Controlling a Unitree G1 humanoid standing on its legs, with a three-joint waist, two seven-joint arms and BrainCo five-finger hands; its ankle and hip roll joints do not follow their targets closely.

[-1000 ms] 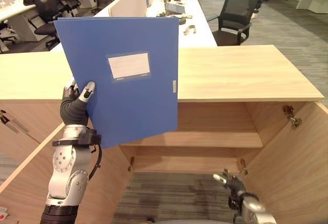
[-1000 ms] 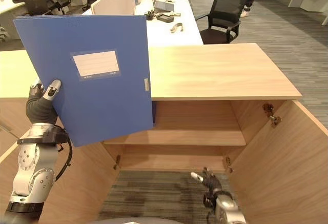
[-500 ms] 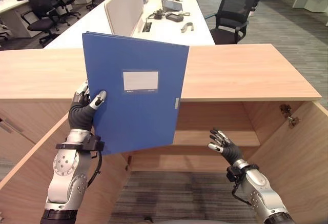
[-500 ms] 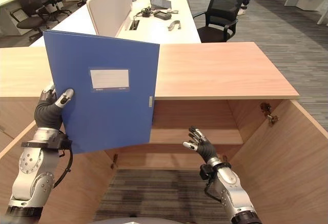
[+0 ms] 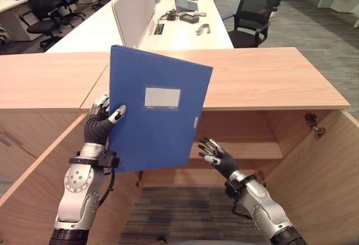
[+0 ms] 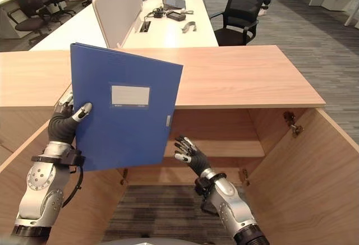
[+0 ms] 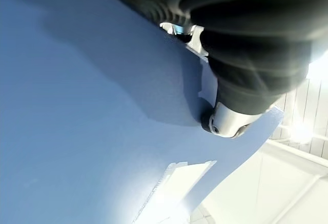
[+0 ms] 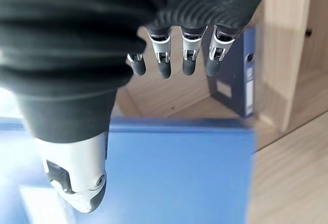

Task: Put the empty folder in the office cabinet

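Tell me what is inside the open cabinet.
Inside the cabinet a wooden shelf shows. A second blue folder stands on it. The folder in the left hand covers the cabinet's left part.

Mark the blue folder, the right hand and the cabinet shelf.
blue folder (image 5: 151, 133): left eye view, front cover under the label.
right hand (image 5: 217, 159): left eye view, back of the hand.
cabinet shelf (image 5: 252, 149): left eye view, bare board.

black office chair (image 5: 257, 15), white desks (image 5: 168, 29), perhaps cables (image 5: 185, 16)
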